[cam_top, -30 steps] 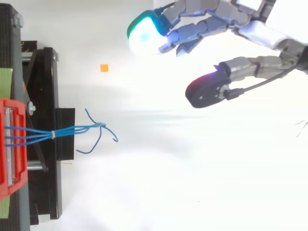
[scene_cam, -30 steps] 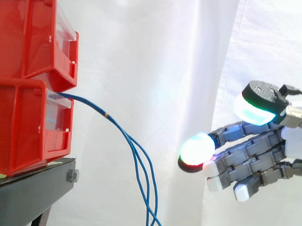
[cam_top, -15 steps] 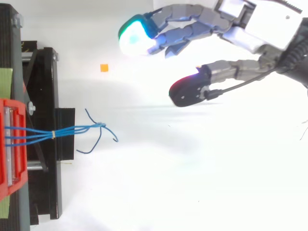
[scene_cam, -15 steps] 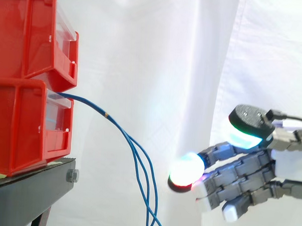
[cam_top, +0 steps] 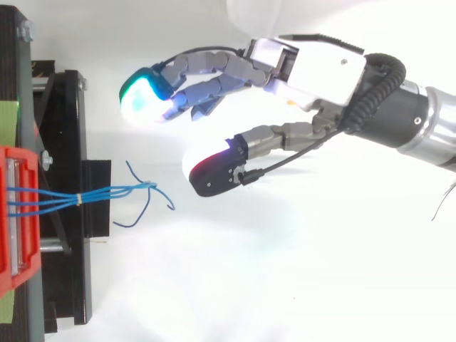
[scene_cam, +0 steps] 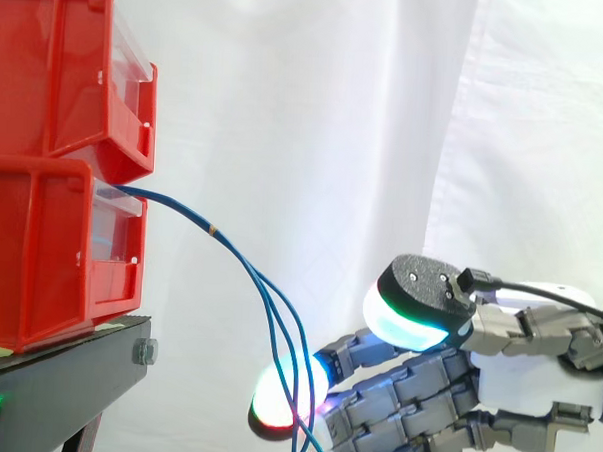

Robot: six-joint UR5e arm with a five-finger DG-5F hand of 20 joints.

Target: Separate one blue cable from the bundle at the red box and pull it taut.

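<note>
White curtain (scene_cam: pixel 317 107) behind everything. At the left of the side view, red bins (scene_cam: pixel 58 65) are stacked on the black stand (scene_cam: pixel 54 395). The lower one is the red box (scene_cam: pixel 50 255) that the cables come from.

My hand (scene_cam: pixel 535 381) is at lower right in the side view and upper centre in the top view (cam_top: pixel 320 68). It is open and holds nothing: fingers stretched toward the box, thumb spread away from them.

The blue cable bundle (scene_cam: pixel 277 325) leaves the box front, slopes down and right, then droops to the bottom edge at lower centre. From above, the strands (cam_top: pixel 107 191) run right across the stand and their loose ends splay at left centre. A small band (scene_cam: pixel 212 228) ties them just outside the box, and past it they part.

In the side view one glowing fingertip (scene_cam: pixel 284 395) overlaps the strands. From above, the thumb pad (cam_top: pixel 210 171) is near the loose ends, not touching.

Judgement: this is the approach.
- Move across to the stretch past the band, where the strands are already apart.
- Slide a fingertip between them so only one strand lies against the thumb.
- Pinch that strand only, then draw it slowly away from the box along its own line.
- Main risk is catching two strands.
</note>
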